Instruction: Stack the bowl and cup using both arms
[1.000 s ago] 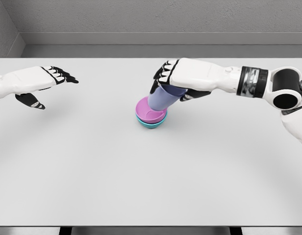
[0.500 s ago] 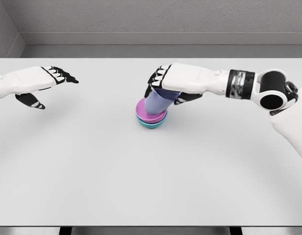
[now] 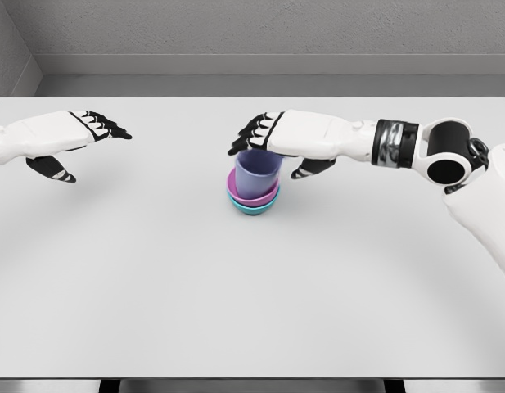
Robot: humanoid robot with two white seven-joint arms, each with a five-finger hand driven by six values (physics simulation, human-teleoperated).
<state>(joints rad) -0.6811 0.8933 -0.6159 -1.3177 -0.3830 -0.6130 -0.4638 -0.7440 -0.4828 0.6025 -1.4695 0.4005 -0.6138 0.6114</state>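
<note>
The lavender cup point(image 3: 258, 174) stands upright inside the pink bowl point(image 3: 252, 195), which is itself nested in a teal bowl point(image 3: 254, 208); only a thin teal rim and base show below the pink one. The stack sits a little behind the middle of the white surface point(image 3: 236, 295), well apart from every edge. The cup is a plain, slightly tapered tumbler with its open mouth up, and its rim rises clear above the bowls.

The right hand point(image 3: 278, 139) hovers just above and behind the cup's rim, palm down. Its black-tipped fingers point(image 3: 244, 141) are spread and reach out past the cup toward the left, while the thumb point(image 3: 308, 169) hangs down beside the cup on the right; they appear to hold nothing, though whether any fingertip grazes the rim cannot be told. The right arm point(image 3: 399, 147) runs off to the right edge.

The left hand point(image 3: 60, 137) hovers over the far left of the surface, well apart from the stack, its fingers extended and relaxed, holding nothing.

Wide bare surface lies in front of the stack and on both sides. A grey wall point(image 3: 252, 33) runs behind the far edge.
</note>
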